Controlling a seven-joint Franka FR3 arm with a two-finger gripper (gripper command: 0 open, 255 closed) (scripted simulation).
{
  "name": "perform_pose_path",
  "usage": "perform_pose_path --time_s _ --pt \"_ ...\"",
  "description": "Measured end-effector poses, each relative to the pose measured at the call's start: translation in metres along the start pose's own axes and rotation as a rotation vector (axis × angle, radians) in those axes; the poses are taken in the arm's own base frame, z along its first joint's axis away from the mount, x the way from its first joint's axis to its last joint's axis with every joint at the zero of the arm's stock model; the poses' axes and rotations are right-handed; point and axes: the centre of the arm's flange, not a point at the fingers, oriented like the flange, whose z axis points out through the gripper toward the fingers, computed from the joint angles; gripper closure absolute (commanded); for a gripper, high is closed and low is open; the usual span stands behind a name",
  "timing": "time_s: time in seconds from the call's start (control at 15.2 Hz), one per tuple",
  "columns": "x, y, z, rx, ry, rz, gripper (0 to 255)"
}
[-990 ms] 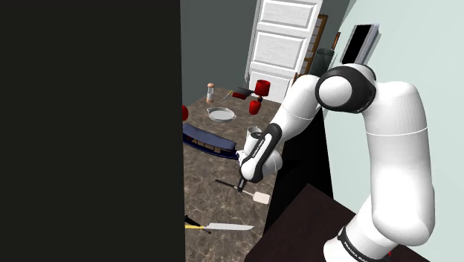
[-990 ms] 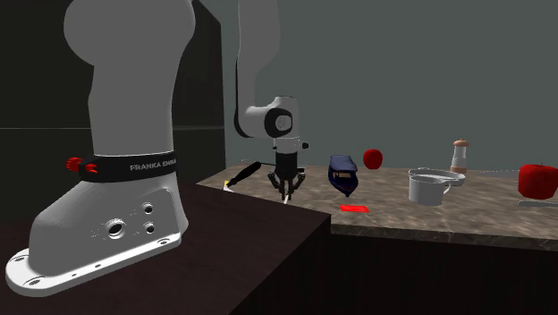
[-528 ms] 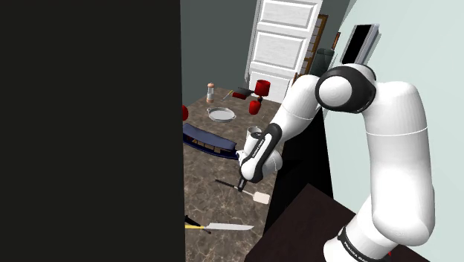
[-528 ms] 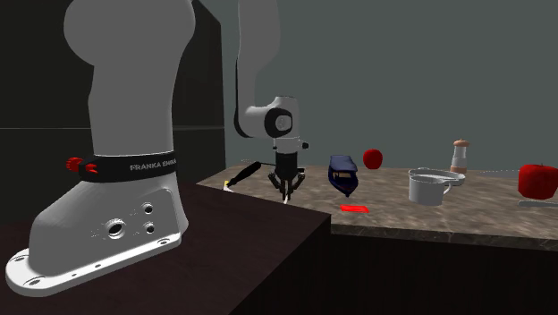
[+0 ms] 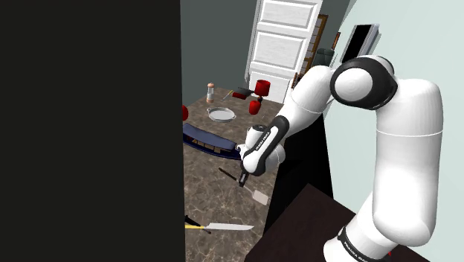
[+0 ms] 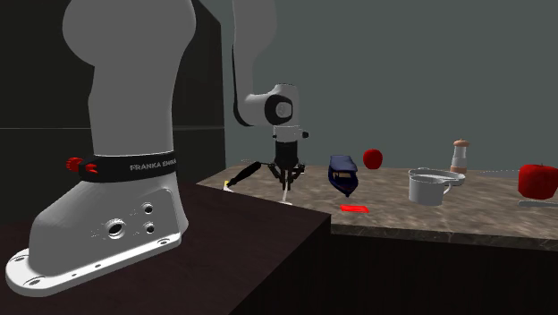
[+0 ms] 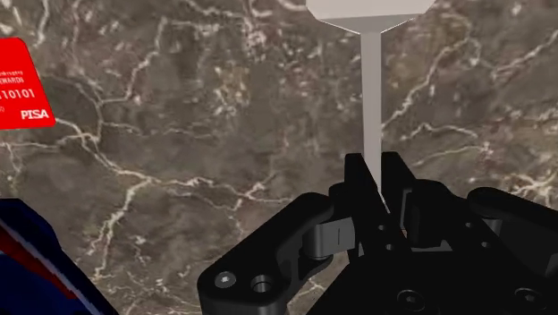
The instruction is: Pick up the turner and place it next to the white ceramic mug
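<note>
red card [image 7: 22,85], knife [image 5: 223,226], wht door [image 5: 282,37]

1. Soft and even over the marble counter [image 5: 216,201] in the shoulder view, with pale veins crisp from near edge to far end.
2. Brightest above and beyond that counter: smooth highlights on the white arm [image 5: 401,149], a well-lit white door [image 5: 286,37] past the far end.
3. Nearly black and featureless on the tall panel [image 5: 89,126] along the counter's left in that view.
4. Dim and grey-toned in the second exterior view, lightest on the counter [image 6: 483,213], murky on the wall [image 6: 465,72] behind it.
5. Sharp in the wrist view: mid-bright stone, flat pale grey on the turner [image 7: 371,80], mere faint edge sheen on the black gripper [image 7: 375,170] over the counter.
</note>
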Motion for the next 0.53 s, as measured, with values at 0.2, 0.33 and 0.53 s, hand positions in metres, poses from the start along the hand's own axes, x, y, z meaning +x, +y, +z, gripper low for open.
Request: perform_pose_path --time_s 0.2,0.33,0.53 --pt "0.001 0.000 -0.015 0.000 0.000 0.000 255" --pt "0.002 0.000 -0.025 0.000 0.000 0.000 255" --pt "0.003 -0.002 -0.041 0.000 0.000 0.000 255"
